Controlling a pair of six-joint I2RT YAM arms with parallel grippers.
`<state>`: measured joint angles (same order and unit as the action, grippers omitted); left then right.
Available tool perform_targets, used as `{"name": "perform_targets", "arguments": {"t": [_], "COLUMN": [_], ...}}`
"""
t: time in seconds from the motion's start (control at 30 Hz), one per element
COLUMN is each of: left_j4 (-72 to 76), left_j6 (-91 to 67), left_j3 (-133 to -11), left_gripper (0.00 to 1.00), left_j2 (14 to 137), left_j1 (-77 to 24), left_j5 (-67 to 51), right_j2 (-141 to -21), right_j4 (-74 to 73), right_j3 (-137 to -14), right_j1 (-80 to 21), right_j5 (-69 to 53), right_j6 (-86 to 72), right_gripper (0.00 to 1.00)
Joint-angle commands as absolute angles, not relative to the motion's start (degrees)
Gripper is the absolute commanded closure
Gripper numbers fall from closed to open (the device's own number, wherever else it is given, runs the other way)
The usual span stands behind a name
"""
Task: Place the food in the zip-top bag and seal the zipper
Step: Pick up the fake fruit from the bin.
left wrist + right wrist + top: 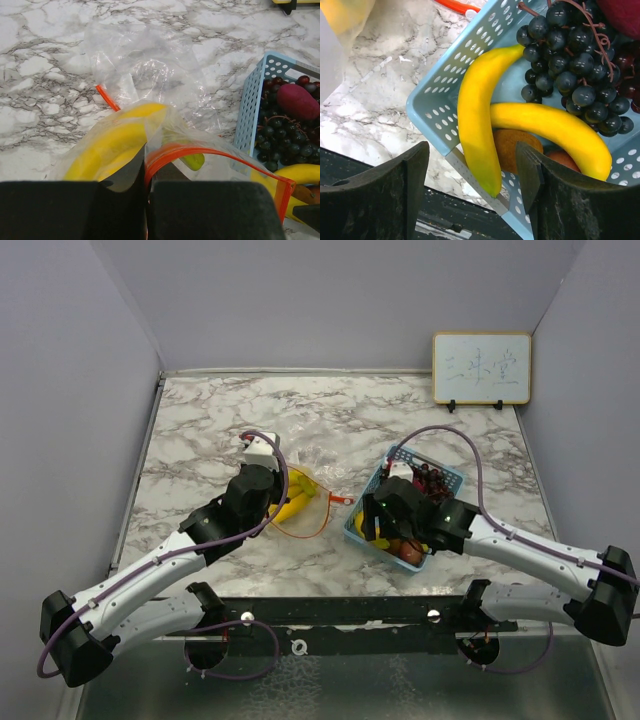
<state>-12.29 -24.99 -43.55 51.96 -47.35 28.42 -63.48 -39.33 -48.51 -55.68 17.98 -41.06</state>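
A clear zip-top bag [150, 75] with an orange zipper [200, 150] lies on the marble, with yellow bananas [107, 150] inside it. My left gripper [146, 175] is shut on the zipper rim at the bag's mouth [278, 490]. The light blue basket [432, 107] holds two yellow bananas [475, 120], dark purple grapes [570, 55], a magenta oblong piece [297, 100] and a small red round fruit [565, 159]. My right gripper [472, 155] hangs open over the basket's near corner [385, 515]. One banana's tip lies between its fingers, untouched.
A brown round fruit [512, 145] lies under the bananas. A small whiteboard [481, 367] stands at the back right. Grey walls close in the table on three sides. The black frame edge runs just below the basket's near corner.
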Motion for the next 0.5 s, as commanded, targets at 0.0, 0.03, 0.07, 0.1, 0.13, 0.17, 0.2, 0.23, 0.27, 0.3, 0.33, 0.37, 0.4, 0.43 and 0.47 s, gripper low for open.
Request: {"name": "perform_targets", "arguments": {"t": [0.0,0.03,0.07,0.1,0.13,0.17,0.2,0.23,0.27,0.3,0.33,0.37,0.4,0.43,0.47], "left_j4": [-12.0,-12.1,-12.1,-12.0,-12.1,-12.1,-12.1,-12.1,-12.0,-12.1,-12.1,-12.2,-12.2,-12.3,-12.3], "left_j6": [-25.6,-25.6,-25.6,-25.6,-25.5,-25.4,-25.4,-25.3,-25.4,-25.3,-25.3,-25.2,-25.3,-25.2,-25.2], "left_j3": [-43.3,-43.2,-43.2,-43.1,-43.1,-43.0,-42.9,-42.9,-42.9,-42.9,-42.9,-42.9,-42.9,-42.9,-42.8], "left_gripper": [1.0,1.0,1.0,1.0,1.0,1.0,1.0,1.0,1.0,1.0,1.0,1.0,1.0,1.0,1.0], "left_j2": [51.4,51.3,51.1,50.9,50.8,50.8,50.8,50.9,51.0,51.1,51.3,51.4,51.4,51.4,51.5], "left_j1": [-47.2,-47.2,-47.2,-47.2,-47.2,-47.2,-47.2,-47.2,-47.2,-47.2,-47.1,-47.2,-47.1,-47.2,-47.2], "left_j5": [27.1,27.2,27.1,27.1,27.1,27.1,27.3,27.3,27.3,27.2,27.1,27.1,27.1,27.1,27.3], "right_j2": [-67.7,-68.8,-69.7,-70.4,-71.0,-71.5,-72.1,-72.8,-73.6,-74.5,-75.4,-76.1,-76.7,-77.2,-77.4], "right_j4": [-35.6,-35.1,-34.2,-33.2,-32.0,-30.9,-29.8,-28.9,-28.4,-27.9,-27.7,-27.5,-27.7,-28.0,-28.1], "right_j3": [-50.0,-49.9,-49.6,-49.3,-48.9,-48.7,-48.4,-48.4,-48.5,-48.6,-48.7,-48.7,-48.7,-48.5,-48.0], "right_j1": [-53.7,-52.7,-51.7,-50.8,-50.1,-49.5,-49.1,-48.7,-48.5,-48.4,-48.3,-48.3,-48.3,-48.3,-48.3], "right_j5": [18.9,18.2,17.3,16.4,15.4,14.4,13.4,12.5,11.4,10.0,8.8,7.3,6.1,5.1,4.5], "right_j6": [-39.0,-39.0,-38.8,-38.7,-38.6,-38.3,-37.9,-37.7,-37.3,-36.9,-36.7,-36.5,-36.5,-36.6,-36.7], "right_gripper": [0.33,0.34,0.35,0.35,0.36,0.36,0.37,0.37,0.37,0.37,0.37,0.38,0.38,0.38,0.39]}}
